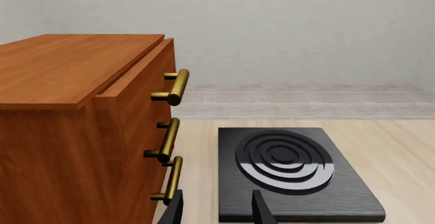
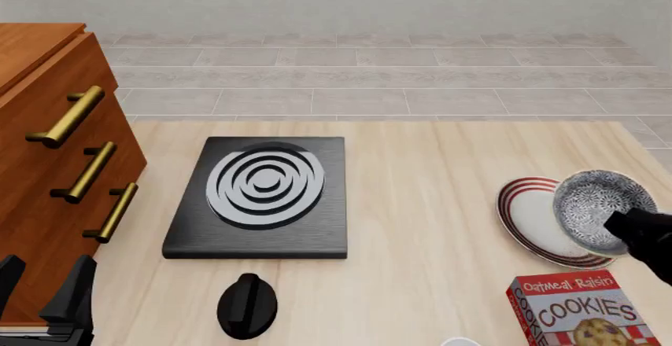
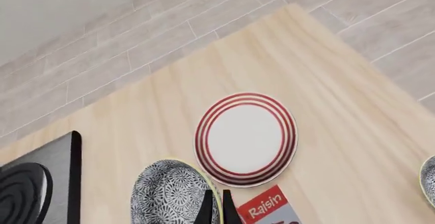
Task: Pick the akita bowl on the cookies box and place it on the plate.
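Observation:
The akita bowl (image 2: pixel 593 204) is speckled black on white. It hangs tilted in the air over the right part of the plate (image 2: pixel 530 219), with my right gripper (image 2: pixel 622 226) shut on its rim. In the right wrist view the fingers (image 3: pixel 206 208) pinch the rim of the akita bowl (image 3: pixel 170 196), and the red-ringed plate (image 3: pixel 246 138) lies beyond it. The red cookies box (image 2: pixel 583 311) lies near the front right edge with nothing on it, and a corner of that box (image 3: pixel 266 207) shows beside the fingers. My left gripper (image 2: pixel 42 279) is open and idle at the front left, next to the cabinet.
A wooden cabinet (image 2: pixel 42 149) with brass handles stands at the left. In the middle lies a black stove burner (image 2: pixel 263 193), with a black knob (image 2: pixel 248 305) in front of it. Part of another speckled bowl (image 3: pixel 429 178) shows at the edge of the right wrist view.

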`<state>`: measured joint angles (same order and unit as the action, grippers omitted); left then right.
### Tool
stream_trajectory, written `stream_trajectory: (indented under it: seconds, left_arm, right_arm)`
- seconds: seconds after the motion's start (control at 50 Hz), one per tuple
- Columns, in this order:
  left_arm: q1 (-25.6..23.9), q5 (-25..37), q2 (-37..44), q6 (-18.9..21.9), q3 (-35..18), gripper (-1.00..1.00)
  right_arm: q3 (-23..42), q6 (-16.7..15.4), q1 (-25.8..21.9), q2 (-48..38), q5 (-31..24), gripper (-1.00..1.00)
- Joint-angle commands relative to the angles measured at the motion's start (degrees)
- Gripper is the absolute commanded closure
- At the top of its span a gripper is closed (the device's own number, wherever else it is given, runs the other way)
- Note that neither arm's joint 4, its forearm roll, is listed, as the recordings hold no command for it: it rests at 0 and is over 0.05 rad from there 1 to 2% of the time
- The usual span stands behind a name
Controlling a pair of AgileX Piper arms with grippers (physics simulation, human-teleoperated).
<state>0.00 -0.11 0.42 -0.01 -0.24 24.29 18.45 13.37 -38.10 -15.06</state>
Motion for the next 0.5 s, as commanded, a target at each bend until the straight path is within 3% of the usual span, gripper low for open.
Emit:
stream_trajectory:
  seconds: [0.02, 0.5]
  left_arm:
    - [-0.01, 0.0, 0.0, 0.0, 0.0, -1.0]
    - [0.0, 0.0, 0.0, 0.0, 0.0, -1.0]
  right_arm:
    - [0.64, 3.95, 0.41, -6.13, 5.75, 1.0]
    - [1.2, 6.02, 4.55, -17.93, 13.21, 1.0]
